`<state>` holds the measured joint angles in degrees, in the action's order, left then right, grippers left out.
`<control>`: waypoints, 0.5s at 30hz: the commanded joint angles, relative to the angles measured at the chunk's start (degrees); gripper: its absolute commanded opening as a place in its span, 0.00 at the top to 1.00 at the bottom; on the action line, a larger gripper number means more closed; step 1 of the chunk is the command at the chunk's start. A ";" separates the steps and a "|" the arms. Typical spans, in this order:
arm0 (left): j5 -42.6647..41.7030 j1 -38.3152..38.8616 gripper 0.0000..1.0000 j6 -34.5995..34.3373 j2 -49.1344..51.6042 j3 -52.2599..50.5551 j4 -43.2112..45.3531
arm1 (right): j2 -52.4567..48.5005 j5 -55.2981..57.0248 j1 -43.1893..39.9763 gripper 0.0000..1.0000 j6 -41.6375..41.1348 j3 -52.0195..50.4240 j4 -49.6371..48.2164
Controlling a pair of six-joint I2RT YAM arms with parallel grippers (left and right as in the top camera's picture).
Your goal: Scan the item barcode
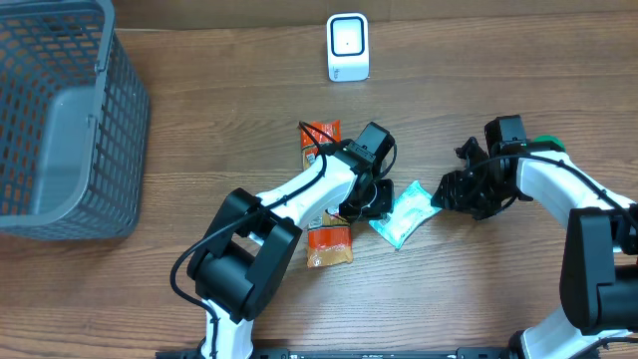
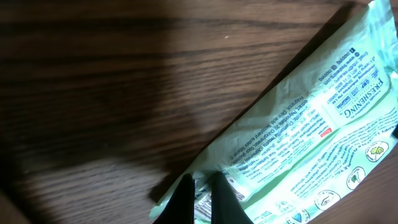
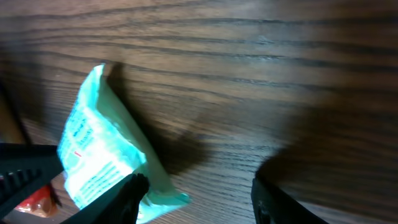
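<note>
Mint-green plastic wipes packet [image 1: 404,212]: on wooden table [image 1: 498,80], corner pinched in closed left gripper [image 2: 202,190]; arm stretched low, wrist angled down. Right gripper [image 3: 198,193] half-open, empty, packet just beside one finger.

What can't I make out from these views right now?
- Barcode: left wrist view, print on the mint packet too small; part hidden behind the shut left gripper and the bottom edge.
- Orange packet: overhead, its middle under the left arm.
- Scanner window: overhead, too small.
</note>
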<state>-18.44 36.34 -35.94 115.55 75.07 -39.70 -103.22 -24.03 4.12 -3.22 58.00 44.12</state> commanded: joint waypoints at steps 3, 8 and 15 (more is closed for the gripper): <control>1.86 0.07 0.96 -0.94 5.09 -0.94 0.52 | 0.92 -7.54 0.09 0.34 0.02 -2.78 -3.15; 1.86 0.07 0.96 -0.96 5.09 -0.94 0.55 | 0.87 -9.62 0.09 0.33 -3.21 -3.04 -4.35; 1.88 0.07 0.96 -0.94 5.09 -0.94 0.52 | 0.87 -12.24 0.35 0.34 -4.98 -5.33 -7.37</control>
<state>-19.55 36.34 -36.12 116.18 75.50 -39.13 -102.85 -33.95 4.16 -6.50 54.68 38.50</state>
